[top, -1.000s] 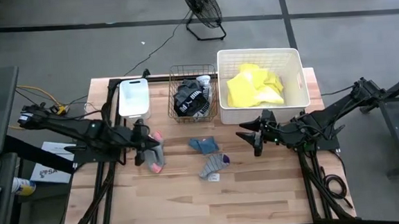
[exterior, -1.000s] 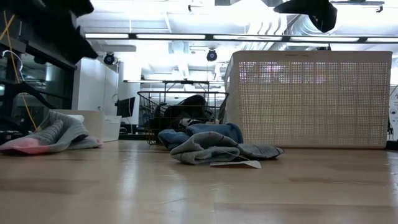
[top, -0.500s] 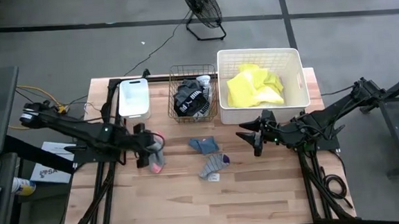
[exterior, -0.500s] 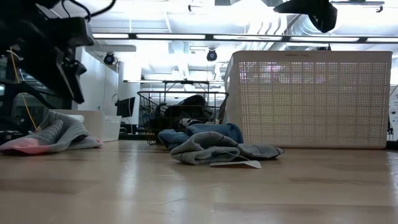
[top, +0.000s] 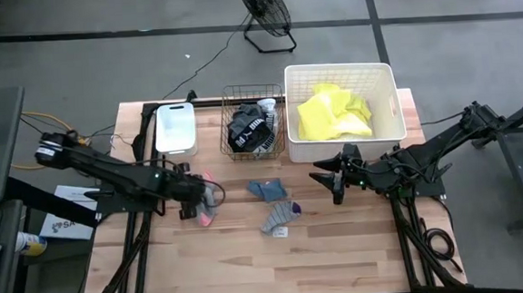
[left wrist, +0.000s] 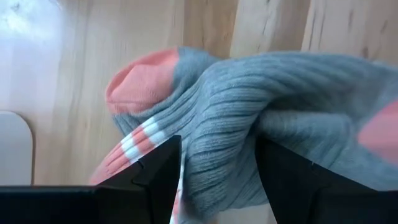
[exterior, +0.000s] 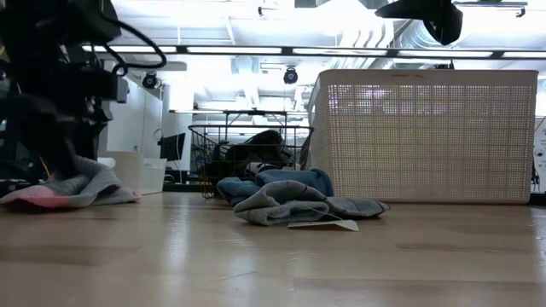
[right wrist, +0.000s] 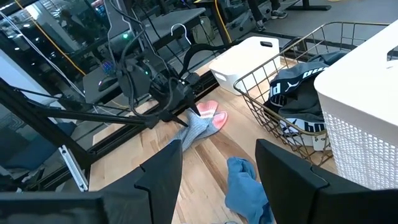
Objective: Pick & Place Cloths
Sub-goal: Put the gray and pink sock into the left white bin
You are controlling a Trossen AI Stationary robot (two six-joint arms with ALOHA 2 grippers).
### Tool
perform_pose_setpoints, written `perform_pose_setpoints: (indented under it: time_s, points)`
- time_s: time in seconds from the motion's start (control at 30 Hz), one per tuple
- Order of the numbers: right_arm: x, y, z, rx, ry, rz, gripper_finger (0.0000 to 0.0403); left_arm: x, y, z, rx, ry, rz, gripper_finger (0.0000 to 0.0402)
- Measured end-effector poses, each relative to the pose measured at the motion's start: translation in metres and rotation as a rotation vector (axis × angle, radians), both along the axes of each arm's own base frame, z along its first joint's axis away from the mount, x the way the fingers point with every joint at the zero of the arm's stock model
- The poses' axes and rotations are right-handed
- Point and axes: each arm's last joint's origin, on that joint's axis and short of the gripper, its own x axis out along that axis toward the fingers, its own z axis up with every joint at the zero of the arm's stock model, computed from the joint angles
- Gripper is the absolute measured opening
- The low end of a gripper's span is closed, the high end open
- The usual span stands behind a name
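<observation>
A small white tub (top: 175, 127), a wire basket (top: 254, 121) with a black printed cloth (top: 250, 132) in it, and a large white tub (top: 340, 103) holding yellow cloth (top: 332, 111) are lined along the far edge of the table (top: 250, 261); a floor fan (top: 265, 13) stands beyond it. On the bare wood a grey-and-pink sock (top: 204, 203) lies left of centre, a blue cloth (top: 267, 190) just in front of the basket, and a grey sock (top: 279, 217) near it, toward the front; the two central pieces are close together, apart from the pink one. The left gripper (top: 195, 194) is lowered onto the grey-and-pink sock, and in the left wrist view its fingers (left wrist: 155, 171) are seen spread either side of the ribbed grey fabric (left wrist: 249, 155), touching or nearly so, not closed on it. In the low view the arm (exterior: 60, 85) blocks part of that sock (exterior: 77, 186). The sock's long axis runs roughly front-to-back on the table, slightly tilted, pink toe (top: 204, 220) toward the front edge. The right gripper (top: 329, 180) is held above the table in front of the large tub, fingers parted, nothing in them, pointed toward the centre.
</observation>
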Motion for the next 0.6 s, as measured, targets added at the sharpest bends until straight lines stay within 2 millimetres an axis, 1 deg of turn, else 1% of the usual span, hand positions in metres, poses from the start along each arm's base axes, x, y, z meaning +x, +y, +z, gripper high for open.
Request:
perform_pose_setpoints:
  time_s: [0.2,0.3,0.43,0.6]
  points:
    - [0.000,0.000,0.000,-0.002,0.001,0.000,0.0196,0.004,-0.002,-0.010,0.003,0.066,-0.008,0.0200]
    - [0.000,0.000,0.000,-0.003,0.003,0.000,0.0196,0.005,-0.002,-0.013,0.001,0.086,-0.002,0.0186]
    - [0.000,0.000,-0.001,-0.005,0.007,0.001,0.0196,0.005,-0.002,-0.014,-0.009,0.083,0.022,0.0136]
    - [0.000,0.000,-0.001,-0.005,0.008,0.001,0.0196,0.005,-0.003,-0.014,-0.038,0.089,0.024,0.0038]
